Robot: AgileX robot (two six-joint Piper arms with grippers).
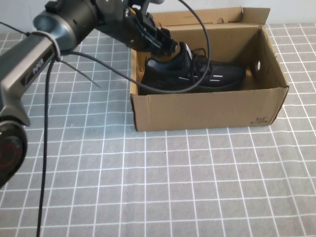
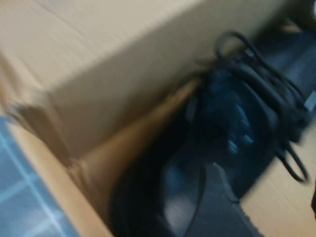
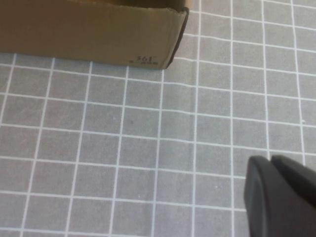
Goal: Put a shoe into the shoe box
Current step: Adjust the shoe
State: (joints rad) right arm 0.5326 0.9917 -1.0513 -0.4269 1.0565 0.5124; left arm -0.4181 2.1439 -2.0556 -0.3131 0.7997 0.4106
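The black sneaker (image 1: 197,74) lies on its sole inside the open brown shoe box (image 1: 207,108), heel toward the left wall and toe toward the right. My left gripper (image 1: 170,47) reaches over the box's left rim, right beside the shoe's heel collar. In the left wrist view, which is blurred, the shoe (image 2: 237,113) and its laces lie beside one finger (image 2: 217,207), and bare box floor shows between the fingers of the open left gripper (image 2: 266,202). My right gripper (image 3: 271,160) is shut and empty above the cloth, near the box's front right corner (image 3: 89,29).
A grey cloth with a white grid (image 1: 173,187) covers the table. The box's flap lid (image 1: 207,17) stands up at the back. The left arm's cables (image 1: 98,69) hang over the left side. Small dark print (image 1: 261,119) marks the box's front right corner.
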